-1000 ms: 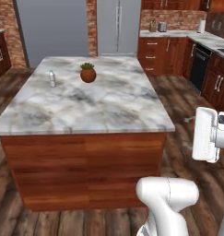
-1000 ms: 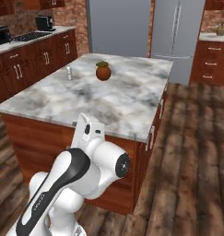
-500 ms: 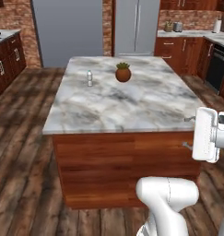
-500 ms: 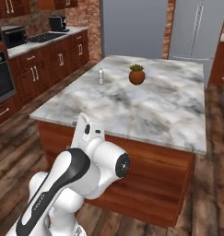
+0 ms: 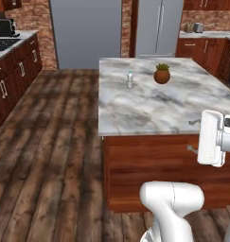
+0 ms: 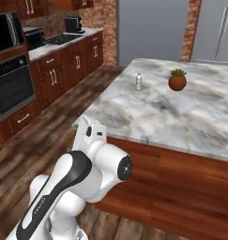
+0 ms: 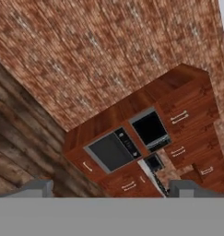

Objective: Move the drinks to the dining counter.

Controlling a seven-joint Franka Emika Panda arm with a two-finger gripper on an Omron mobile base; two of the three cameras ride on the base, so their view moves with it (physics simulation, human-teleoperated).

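Observation:
One of the drinks, a small clear water bottle (image 5: 130, 79) (image 6: 139, 81), stands upright on the marble-topped island (image 5: 149, 111) (image 6: 181, 117), left of a terracotta pot with a plant (image 5: 162, 74) (image 6: 178, 80). My gripper (image 5: 193, 136) (image 7: 112, 190) hangs in the air in front of the island's near edge, well short of the bottle. Its fingers stand wide open with nothing between them. It points sideways at a brick wall and wooden cabinets. The dining counter is out of view.
A wooden cabinet run with a stovetop (image 5: 5, 45) and a built-in oven (image 6: 11, 84) lines the left wall. Steel fridge doors (image 5: 156, 26) stand behind the island. Open wood floor (image 5: 45, 142) lies between the cabinets and the island.
The whole picture has shifted: the base has moved, so the island now sits further right in both base views. The gripper stays open and keeps its pose on the base.

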